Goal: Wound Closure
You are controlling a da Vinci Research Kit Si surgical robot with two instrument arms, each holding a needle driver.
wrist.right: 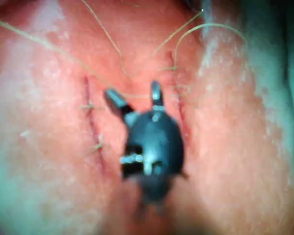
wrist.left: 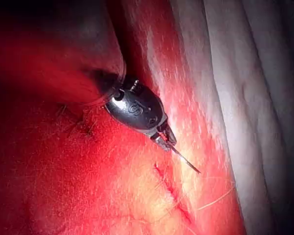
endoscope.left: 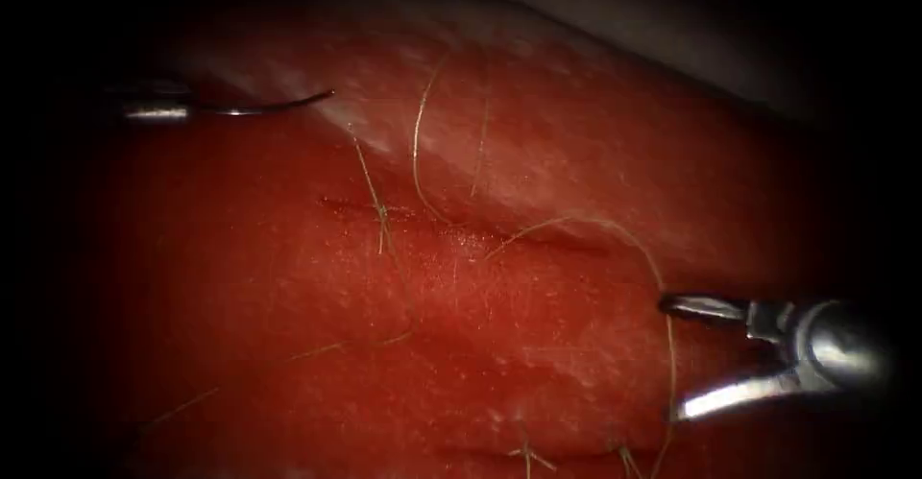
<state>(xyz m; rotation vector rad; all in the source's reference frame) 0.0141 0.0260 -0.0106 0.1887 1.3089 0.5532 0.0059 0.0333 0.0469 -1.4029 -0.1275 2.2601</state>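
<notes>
The tissue (endoscope.left: 538,133) carries a thin cut (endoscope.left: 451,234) across the middle of the endoscope view. My left tool (endoscope.left: 181,110) hangs at the far left, above and left of the cut's left end, shut on the curved needle (endoscope.left: 269,107) near its rear end. The needle's point (endoscope.left: 330,93) aims right and is clear of the tissue. In the left wrist view the same jaws (wrist.left: 164,141) grip the needle (wrist.left: 186,161) above the cut (wrist.left: 169,188). Pale thread (endoscope.left: 663,277) loops over the cut and runs between the open jaws of my right tool (endoscope.left: 674,357), (wrist.right: 136,98), which holds nothing.
A second cut with short stitch ends (endoscope.left: 528,455) lies near the front edge of the endoscope view, seen also as a stitched line (wrist.right: 92,125) in the right wrist view. White cloth (wrist.left: 244,98) borders the tissue. Loose thread (endoscope.left: 317,349) trails toward the lower left.
</notes>
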